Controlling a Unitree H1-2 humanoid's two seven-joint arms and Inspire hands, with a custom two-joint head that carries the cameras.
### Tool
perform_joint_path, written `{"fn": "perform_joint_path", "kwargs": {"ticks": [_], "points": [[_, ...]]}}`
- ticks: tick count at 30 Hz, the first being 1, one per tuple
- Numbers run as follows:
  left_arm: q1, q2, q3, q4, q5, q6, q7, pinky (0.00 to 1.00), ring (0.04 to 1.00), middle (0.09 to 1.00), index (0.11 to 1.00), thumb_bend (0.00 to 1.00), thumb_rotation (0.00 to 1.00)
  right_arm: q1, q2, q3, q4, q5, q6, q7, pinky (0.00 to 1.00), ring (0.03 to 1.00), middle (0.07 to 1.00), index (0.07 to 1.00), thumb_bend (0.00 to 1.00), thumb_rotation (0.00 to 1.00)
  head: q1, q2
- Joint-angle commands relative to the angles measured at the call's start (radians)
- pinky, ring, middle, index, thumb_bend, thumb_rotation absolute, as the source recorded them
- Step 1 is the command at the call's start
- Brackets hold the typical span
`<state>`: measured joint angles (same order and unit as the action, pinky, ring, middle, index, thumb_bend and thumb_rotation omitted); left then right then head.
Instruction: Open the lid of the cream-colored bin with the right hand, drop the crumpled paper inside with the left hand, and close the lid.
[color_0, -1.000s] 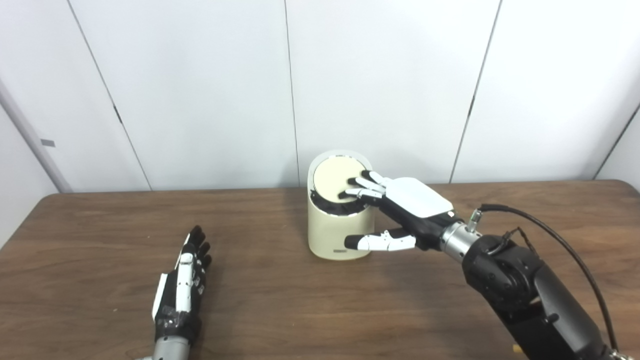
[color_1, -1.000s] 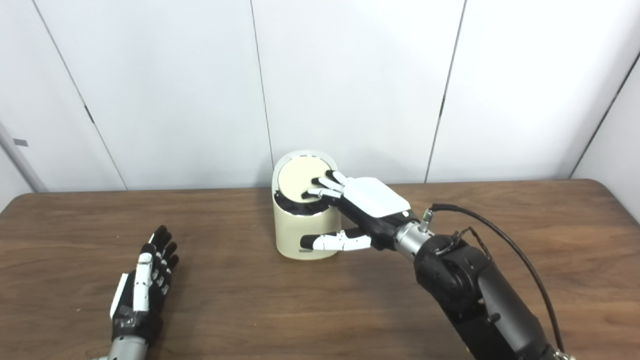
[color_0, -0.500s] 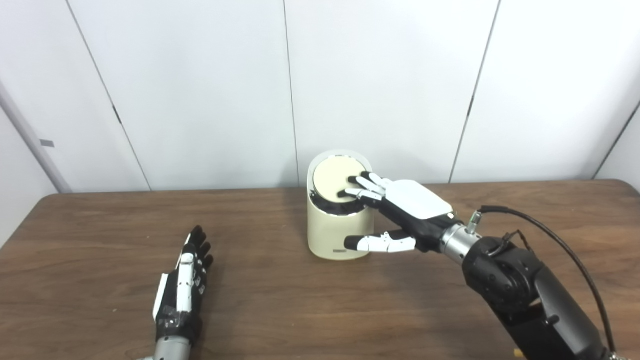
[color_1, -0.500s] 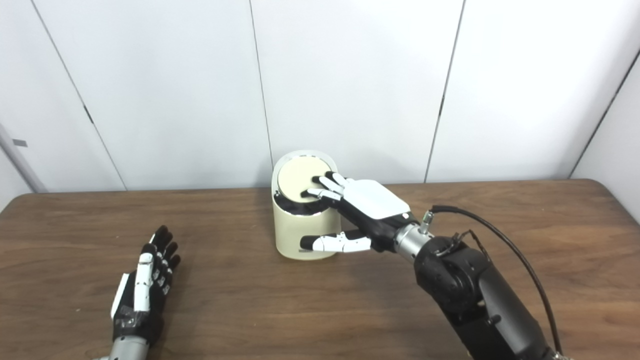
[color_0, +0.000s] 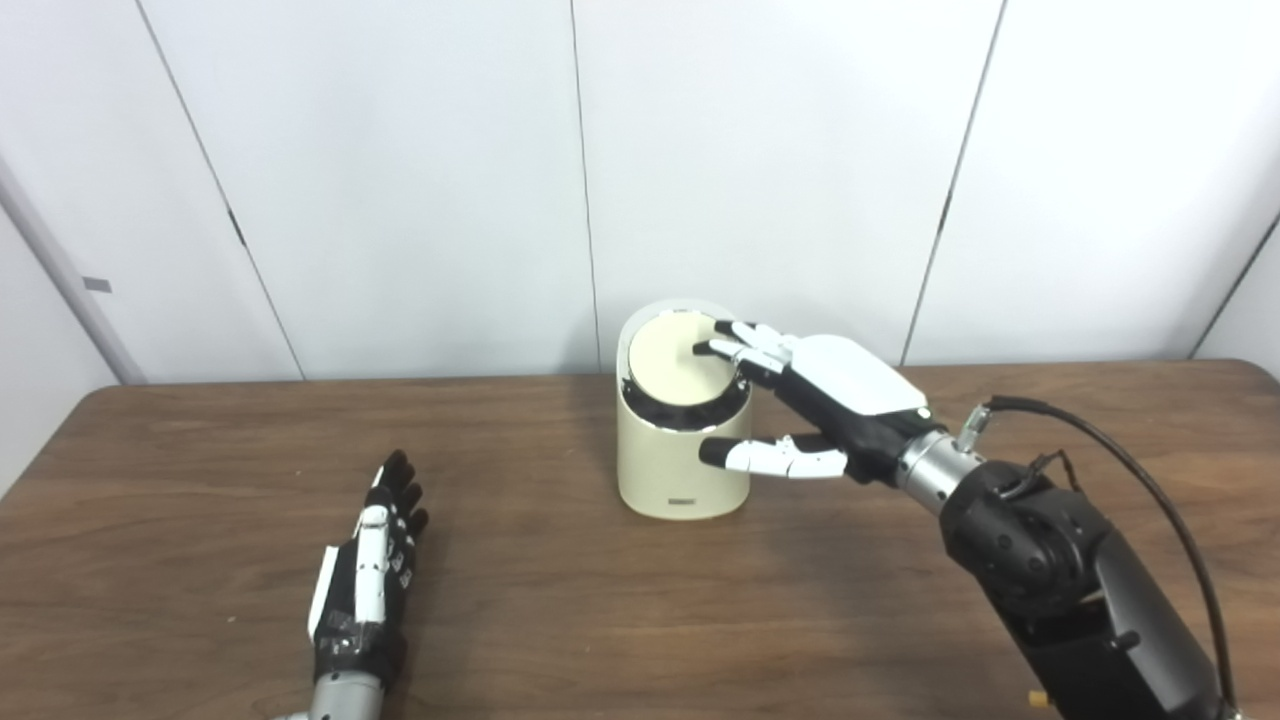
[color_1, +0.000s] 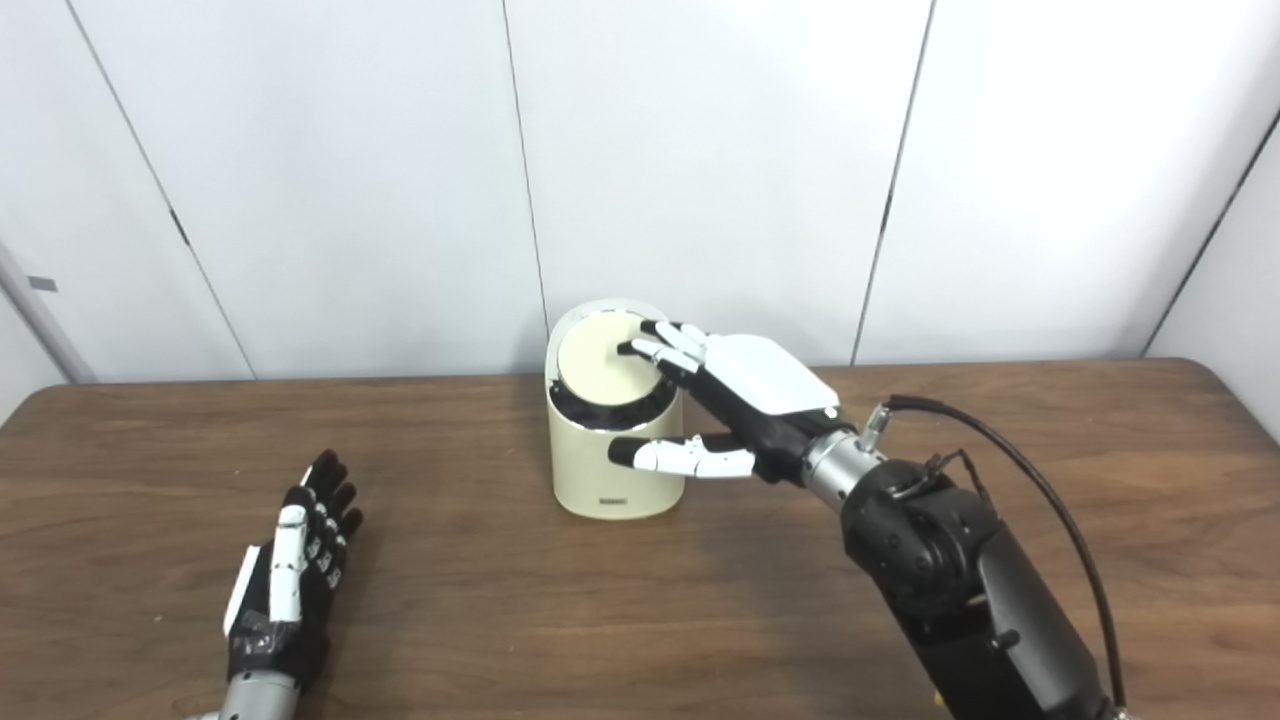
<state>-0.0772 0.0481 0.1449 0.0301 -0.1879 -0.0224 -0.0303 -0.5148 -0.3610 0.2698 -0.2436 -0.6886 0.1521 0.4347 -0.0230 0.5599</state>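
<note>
Cream bin (color_0: 680, 465) — round lid (color_0: 675, 362) tilted

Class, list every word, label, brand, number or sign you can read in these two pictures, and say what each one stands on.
No text can be read in either view.
Cream-colored bin: a small dark label sits low on its front, too small and blurred to read.
Wall: a small grey tag on the left strip, with no legible writing.
Right hand, left hand, table: no markings visible.
</note>
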Motion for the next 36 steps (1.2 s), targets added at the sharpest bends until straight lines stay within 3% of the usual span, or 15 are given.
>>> {"fn": "perform_joint_path", "kwargs": {"ticks": [1, 6, 17, 22, 29, 36], "points": [[0.020, -0.004, -0.006, 0.026, 0.012, 0.004, 0.006, 1.00, 1.000, 0.996, 1.000, 0.35, 0.99, -0.031, 0.000, -0.032, -0.037, 0.002, -0.004, -0.038, 0.99, 1.000, 0.993, 0.927, 0.55, 1.00, -0.001, 0.001], [0.020, 0.000, -0.002, 0.030, 0.003, 0.005, 0.001, 1.00, 0.998, 0.997, 1.000, 0.36, 0.98, 0.007, -0.006, -0.076, -0.057, 0.011, -0.011, -0.070, 1.00, 1.000, 0.990, 0.927, 0.53, 1.00, -0.003, 0.003], [0.026, 0.012, -0.001, 0.025, -0.002, 0.001, -0.010, 1.00, 0.997, 1.000, 1.000, 0.36, 0.98, 0.122, -0.037, -0.173, -0.056, 0.070, -0.030, -0.124, 0.91, 1.000, 1.000, 0.937, 0.50, 1.00, -0.001, 0.006], [0.031, 0.018, 0.001, 0.014, -0.007, 0.007, -0.016, 1.00, 0.999, 1.000, 1.000, 0.35, 0.98, 0.174, -0.029, -0.219, -0.054, 0.107, -0.003, -0.146, 0.94, 1.000, 0.997, 0.936, 0.51, 1.00, -0.001, 0.006], [0.036, 0.022, 0.004, 0.010, -0.004, 0.004, -0.017, 1.00, 0.993, 1.000, 1.000, 0.34, 0.99, 0.237, -0.020, -0.293, 0.011, 0.245, -0.042, -0.201, 0.93, 0.985, 0.994, 0.953, 0.52, 1.00, 0.000, 0.011], [0.052, 0.029, 0.000, 0.002, 0.014, -0.010, -0.010, 1.00, 0.994, 0.997, 1.000, 0.33, 1.00, 0.292, 0.059, -0.394, 0.089, 0.498, -0.019, -0.225, 0.94, 0.969, 0.988, 0.963, 0.62, 1.00, 0.000, 0.019]]}}
